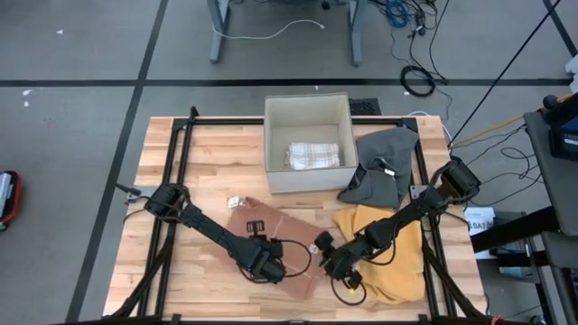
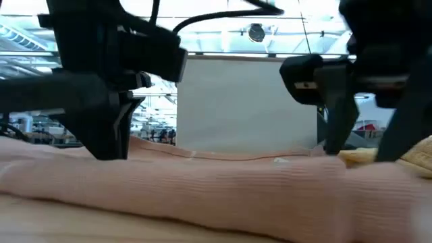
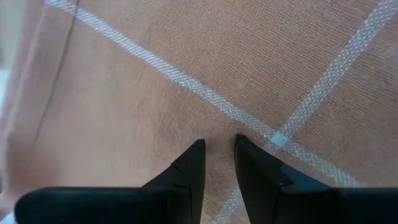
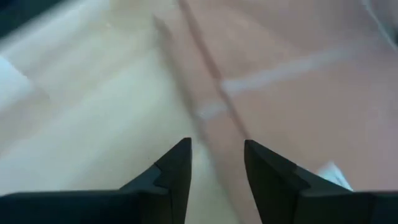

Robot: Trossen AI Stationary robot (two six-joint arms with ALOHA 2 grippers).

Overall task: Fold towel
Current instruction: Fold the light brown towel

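A: Where's the towel?

B: Salmon towel (image 1: 275, 236) with pale grid stripes lies flat on the near middle of the table (image 1: 208, 162). Near edge looks bunched or already rolled over in the low view, so my read is the fold is partly in.

A: Grippers?

B: Left gripper (image 1: 268, 264) is down on the towel's near part, left of centre. Its wrist view shows the fingers (image 3: 189, 171) pointing at the cloth with a narrow gap and nothing between them. Slightly parted, not pinching.

A: Right?

B: Right gripper (image 1: 336, 264) is at the towel's near right edge, arm reaching across a yellow cloth (image 1: 393, 262). Its fingers (image 4: 174, 168) stand apart, straddling the line where towel edge meets bare wood. Wider gap than the left. No grip visible there either.

A: Why that layout?

B: Guess: one gripper on each side of the near edge, set to take it at two points and carry it over evenly. Right is lined up on the hem for a pinch; left sits further in on the cloth.

A: Containers?

B: One open beige box (image 1: 307, 143) at the far middle of the table. Inside is a folded pale checked cloth (image 1: 313, 155), against the near wall. Probably the drop-off for finished folds.

A: Anything else on the table?

B: Grey cloth (image 1: 384, 162) crumpled just right of the box, touching the yellow one's far edge. Both look like a waiting pile, unfolded.
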